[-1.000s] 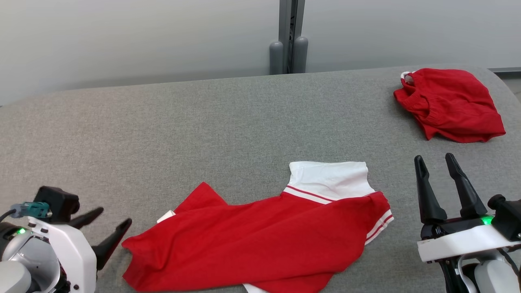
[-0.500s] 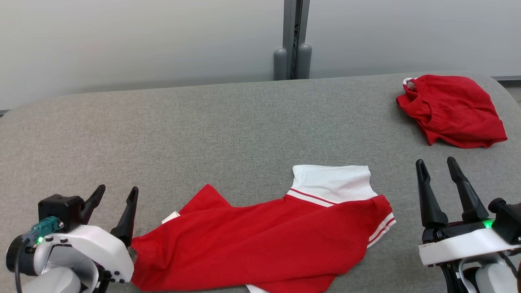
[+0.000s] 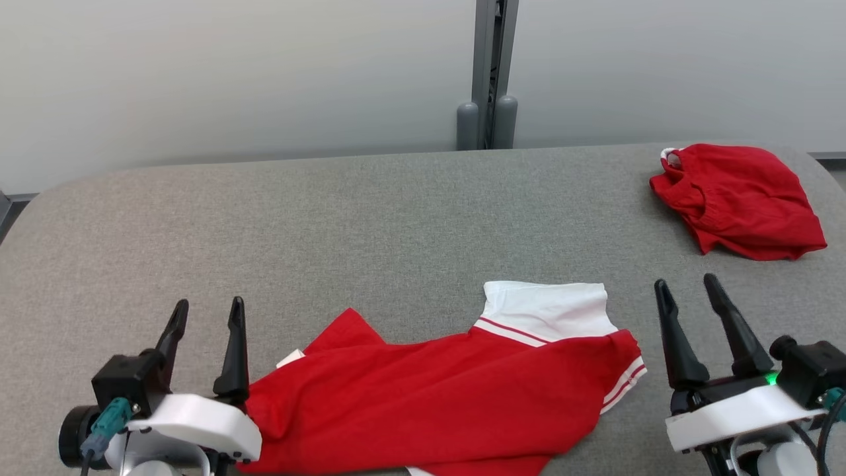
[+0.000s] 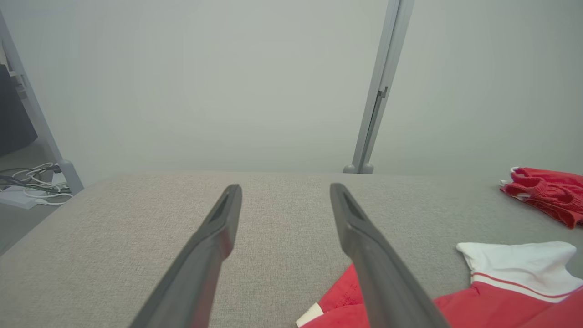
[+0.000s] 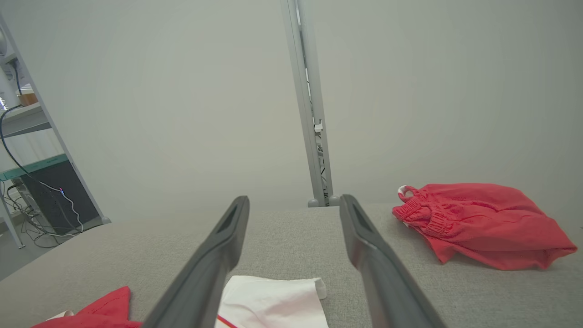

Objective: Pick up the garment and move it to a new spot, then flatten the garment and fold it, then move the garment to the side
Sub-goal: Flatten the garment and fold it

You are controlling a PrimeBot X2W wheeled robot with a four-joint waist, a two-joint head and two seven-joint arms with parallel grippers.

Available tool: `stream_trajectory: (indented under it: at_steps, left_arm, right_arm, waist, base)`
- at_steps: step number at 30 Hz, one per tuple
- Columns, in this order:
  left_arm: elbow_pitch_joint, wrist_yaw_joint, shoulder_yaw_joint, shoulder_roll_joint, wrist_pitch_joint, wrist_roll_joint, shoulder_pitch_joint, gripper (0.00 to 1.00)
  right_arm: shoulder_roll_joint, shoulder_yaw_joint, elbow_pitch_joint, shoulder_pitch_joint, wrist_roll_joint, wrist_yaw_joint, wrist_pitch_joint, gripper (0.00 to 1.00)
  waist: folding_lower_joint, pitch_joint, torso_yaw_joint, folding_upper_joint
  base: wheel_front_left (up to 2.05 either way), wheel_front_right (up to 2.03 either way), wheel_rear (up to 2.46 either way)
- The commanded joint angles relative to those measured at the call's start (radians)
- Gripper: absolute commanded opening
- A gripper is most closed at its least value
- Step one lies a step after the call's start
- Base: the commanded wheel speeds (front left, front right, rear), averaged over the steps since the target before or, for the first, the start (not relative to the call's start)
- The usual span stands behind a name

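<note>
Both pairs of fingers are spread and hold nothing; the left gripper [image 3: 208, 304] has swung from sideways to upright beside the red shirt [image 3: 449, 396], the right gripper [image 3: 686, 282] stays put, and the shirt lies rumpled between them on the grey table [image 3: 330, 218]

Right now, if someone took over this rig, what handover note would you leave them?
Left pincer: open, empty, by the left edge of the red and white shirt.
Right pincer: open, empty, to the right of the shirt and apart from it.
Shirt: rumpled near the front edge of the grey padded table. Red shorts lie bunched at the far right corner.
Done: cannot tell whether the shirt has been moved; it is neither flat nor folded.
Left: flatten, fold, move aside.
</note>
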Motion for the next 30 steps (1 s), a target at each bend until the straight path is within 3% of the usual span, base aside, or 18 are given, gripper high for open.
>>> stream_trajectory:
  at_steps: [1,7,16,23,30]
  left_arm:
    - [0.014,-0.019,0.03,-0.021,-0.004,0.028,0.031,1.0]
    - [0.026,-0.086,0.159,-0.125,-0.004,0.161,0.115,1.0]
    - [0.048,-0.226,0.336,-0.247,-0.004,0.317,0.201,1.0]
    - [0.08,-0.31,0.415,-0.313,-0.004,0.386,0.227,1.0]
    - [0.108,-0.365,0.465,-0.353,-0.004,0.44,0.231,1.0]
  right_arm:
    - [0.003,0.005,0.011,0.023,0.01,0.0,0.0,1.0]
    - [0.016,0.002,0.024,0.053,0.018,0.0,0.0,1.0]
    - [0.015,-0.019,0.061,0.074,0.007,0.0,0.0,1.0]
    - [0.02,-0.018,0.07,0.074,0.007,0.0,0.0,1.0]
    - [0.017,-0.011,0.064,0.067,0.008,0.0,0.0,1.0]
  waist:
    - [0.0,-0.016,0.001,0.0]
    - [0.0,-0.039,0.012,0.0]
    - [0.0,-0.046,0.016,0.0]
    - [0.0,-0.049,0.019,0.0]
    - [0.0,-0.051,0.016,0.0]
  base:
    - [0.0,0.0,0.0]
    - [0.0,0.0,0.0]
    - [0.0,0.0,0.0]
    - [0.0,0.0,0.0]
    - [0.0,0.0,0.0]
